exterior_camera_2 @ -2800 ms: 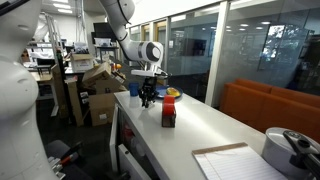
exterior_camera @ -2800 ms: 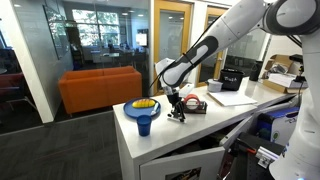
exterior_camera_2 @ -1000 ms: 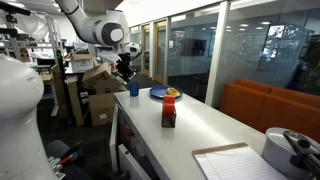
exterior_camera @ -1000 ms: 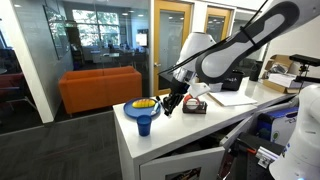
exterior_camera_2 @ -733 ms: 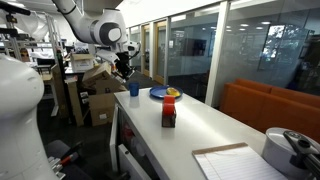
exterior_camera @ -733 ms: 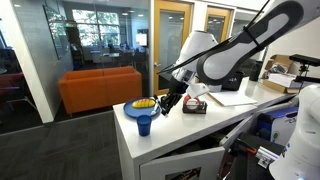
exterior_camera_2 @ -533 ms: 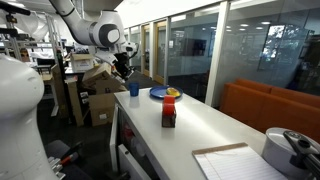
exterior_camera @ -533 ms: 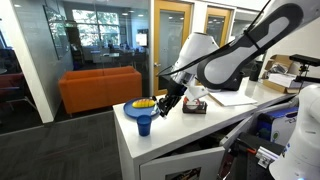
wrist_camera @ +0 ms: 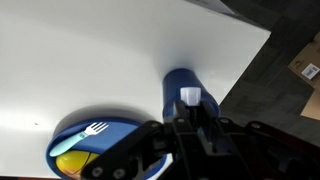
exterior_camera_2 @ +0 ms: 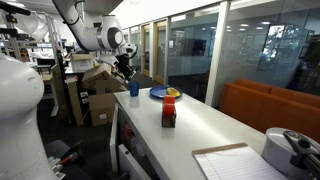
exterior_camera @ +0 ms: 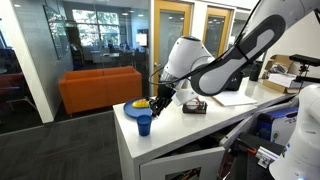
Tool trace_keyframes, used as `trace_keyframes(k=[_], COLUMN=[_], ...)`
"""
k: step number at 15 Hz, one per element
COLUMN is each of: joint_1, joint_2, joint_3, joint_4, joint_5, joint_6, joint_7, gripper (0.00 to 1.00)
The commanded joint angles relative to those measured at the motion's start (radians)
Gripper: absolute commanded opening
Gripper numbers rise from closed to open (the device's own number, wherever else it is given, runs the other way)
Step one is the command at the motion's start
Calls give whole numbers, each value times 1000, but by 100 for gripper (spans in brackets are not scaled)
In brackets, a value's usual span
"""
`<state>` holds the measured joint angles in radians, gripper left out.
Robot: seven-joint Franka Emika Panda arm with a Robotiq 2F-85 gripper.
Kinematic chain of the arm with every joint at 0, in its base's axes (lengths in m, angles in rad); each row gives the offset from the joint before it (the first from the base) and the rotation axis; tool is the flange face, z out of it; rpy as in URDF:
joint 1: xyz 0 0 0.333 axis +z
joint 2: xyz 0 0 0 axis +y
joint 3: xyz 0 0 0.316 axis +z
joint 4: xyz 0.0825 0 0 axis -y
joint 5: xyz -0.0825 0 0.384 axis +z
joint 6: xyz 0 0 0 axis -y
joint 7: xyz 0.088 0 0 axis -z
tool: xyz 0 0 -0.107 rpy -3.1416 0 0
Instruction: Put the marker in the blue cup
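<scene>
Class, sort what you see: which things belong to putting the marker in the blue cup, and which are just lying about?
Job: blue cup; hand near it; marker, held between the fingers.
Lying about: blue plate; red-and-black tape dispenser; paper pad.

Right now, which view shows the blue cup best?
Wrist view: the blue cup is largest there, seen from above, though the gripper hides its near side. In both exterior views the cup is small, upright, side-on.

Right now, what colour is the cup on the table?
The cup is blue; the wrist view shows it best.
</scene>
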<state>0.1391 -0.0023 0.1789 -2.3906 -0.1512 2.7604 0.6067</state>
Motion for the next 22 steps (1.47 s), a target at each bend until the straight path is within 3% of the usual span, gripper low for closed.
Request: trace_keyframes(k=[1,6,19,22], joint_1=[5,9,17,59], joint_2=[31,65,157,176], joint_3=[2,-4,-11,-62], joint_4=[57,80,173,184], joint_5=[-107,-157,-152,-137], joint_6=[-18,-17,-45,-48], joint_7=[102,153,153,139], gripper=[5,5,5,5])
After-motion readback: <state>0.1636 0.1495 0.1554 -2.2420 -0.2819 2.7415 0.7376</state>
